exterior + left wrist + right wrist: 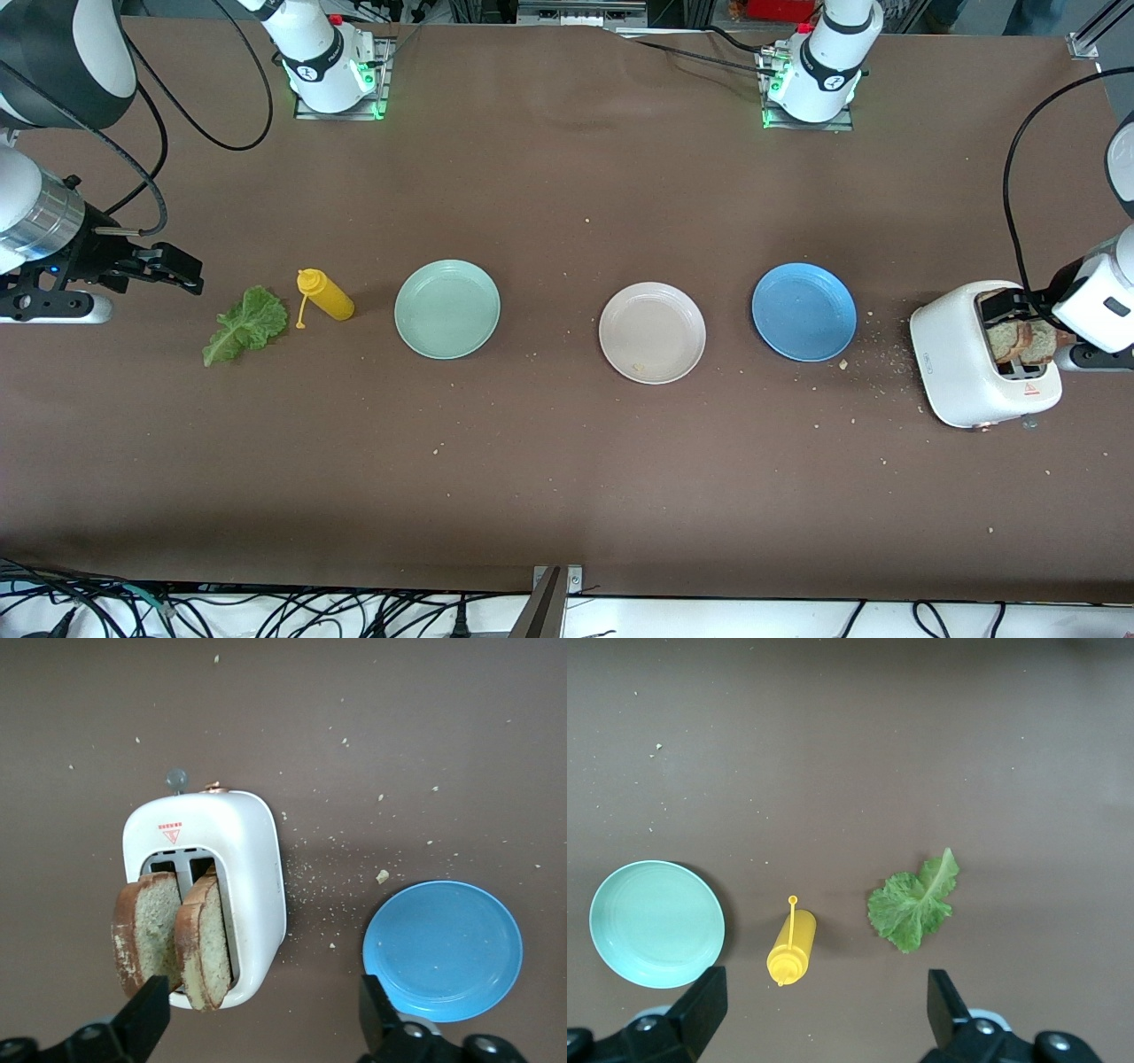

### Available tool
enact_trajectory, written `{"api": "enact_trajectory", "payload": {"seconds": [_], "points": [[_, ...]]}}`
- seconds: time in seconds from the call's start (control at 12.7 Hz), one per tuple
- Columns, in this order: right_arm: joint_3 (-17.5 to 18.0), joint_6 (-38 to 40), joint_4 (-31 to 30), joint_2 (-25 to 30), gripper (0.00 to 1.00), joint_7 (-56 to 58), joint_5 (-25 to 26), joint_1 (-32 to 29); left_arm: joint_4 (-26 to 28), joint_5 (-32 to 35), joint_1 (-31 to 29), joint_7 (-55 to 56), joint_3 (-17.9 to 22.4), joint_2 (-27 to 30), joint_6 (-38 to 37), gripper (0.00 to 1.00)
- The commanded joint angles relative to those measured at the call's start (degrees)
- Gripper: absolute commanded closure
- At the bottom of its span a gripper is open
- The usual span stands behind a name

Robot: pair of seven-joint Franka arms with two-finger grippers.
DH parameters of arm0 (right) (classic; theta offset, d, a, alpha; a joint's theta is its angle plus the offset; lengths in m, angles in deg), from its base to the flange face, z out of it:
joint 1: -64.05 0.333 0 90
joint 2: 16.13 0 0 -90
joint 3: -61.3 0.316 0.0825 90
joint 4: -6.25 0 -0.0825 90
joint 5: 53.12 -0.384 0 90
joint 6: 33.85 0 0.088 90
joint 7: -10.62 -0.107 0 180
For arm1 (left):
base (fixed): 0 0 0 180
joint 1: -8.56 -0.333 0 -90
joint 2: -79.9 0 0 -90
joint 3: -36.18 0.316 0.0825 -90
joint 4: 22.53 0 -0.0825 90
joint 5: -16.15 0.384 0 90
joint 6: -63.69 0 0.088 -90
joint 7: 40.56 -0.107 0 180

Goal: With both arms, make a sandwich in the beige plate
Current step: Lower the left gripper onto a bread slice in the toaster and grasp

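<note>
Two slices of brown toast (1025,340) stand upright in the slots of a white toaster (961,368) at the left arm's end of the table. My left gripper (1032,319) hangs over the toaster's end, open, with nothing held. In the left wrist view the toast (168,930) sits close to one finger (146,1014) of the left gripper (261,1014). The beige plate (652,332) lies bare mid-table. A green lettuce leaf (246,323) lies flat at the right arm's end. My right gripper (182,270) hovers open above the table beside the lettuce (912,904); the right gripper (824,1010) holds nothing.
A mint-green plate (447,308) and a blue plate (803,311) flank the beige one. A yellow squeeze bottle (326,295) lies on its side between the lettuce and the mint plate. Crumbs are scattered around the toaster.
</note>
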Motion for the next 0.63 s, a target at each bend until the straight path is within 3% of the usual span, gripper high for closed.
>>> {"api": "enact_trajectory", "payload": {"seconds": [0.0, 0.55], "points": [[0.2, -0.5, -0.3, 0.3, 0.00, -0.6, 0.8, 0.0, 3.7, 1.5, -2.2, -1.0, -0.6, -0.1, 2.9, 0.08], [0.2, -0.5, -0.3, 0.3, 0.00, -0.6, 0.8, 0.0, 14.0, 1.1, -6.6, -1.0, -0.8, 1.3, 12.5, 0.07]]}}
